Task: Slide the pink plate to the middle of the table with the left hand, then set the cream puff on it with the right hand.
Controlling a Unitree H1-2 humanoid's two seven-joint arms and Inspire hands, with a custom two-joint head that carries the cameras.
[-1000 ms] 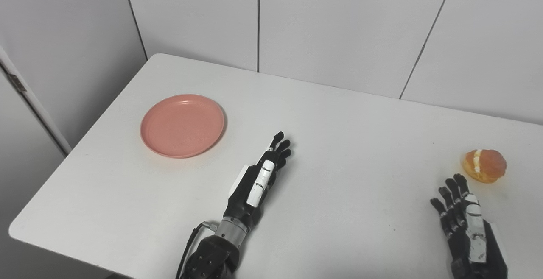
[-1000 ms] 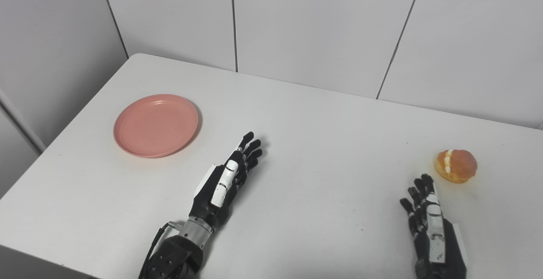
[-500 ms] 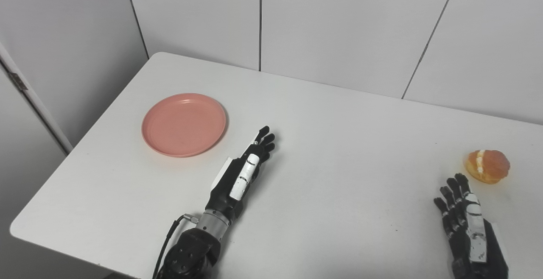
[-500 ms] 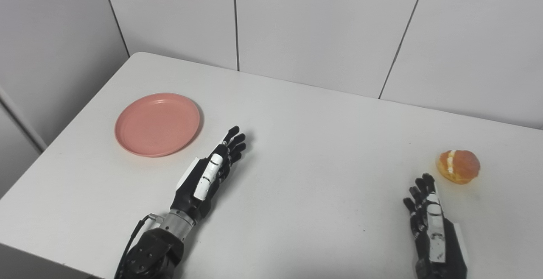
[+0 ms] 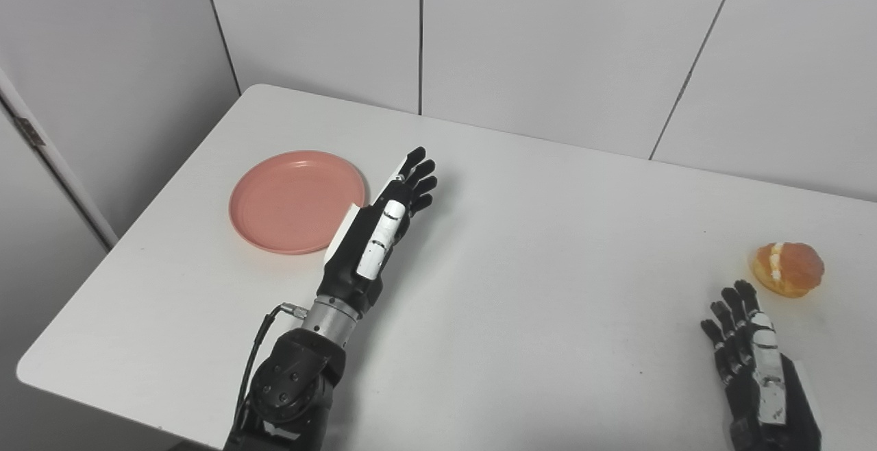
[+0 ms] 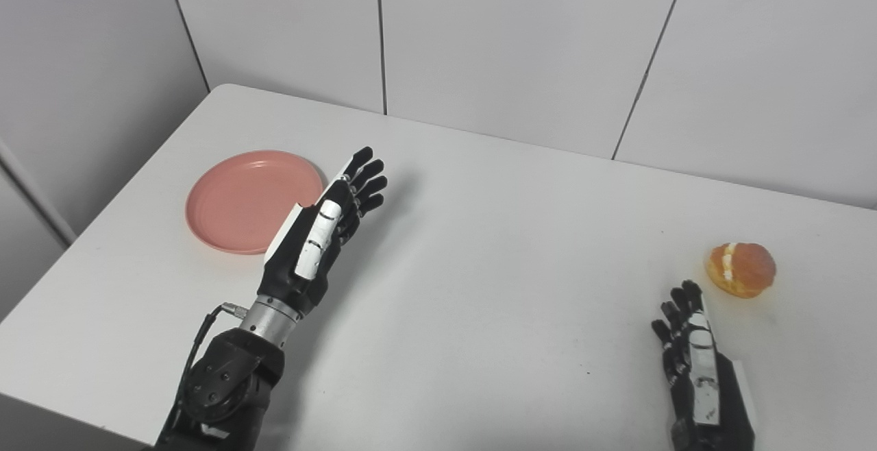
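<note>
A white table (image 5: 548, 245) stands against pale grey panelled walls (image 5: 548, 46).

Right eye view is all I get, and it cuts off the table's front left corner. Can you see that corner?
Observer: Yes. In the left eye view the table ends in a rounded corner, with bare tabletop between it and the plate.
Operator: What's next to the table on that side?
Observer: A white door frame with a small metal hinge on it, which your view doesn't show.
</note>
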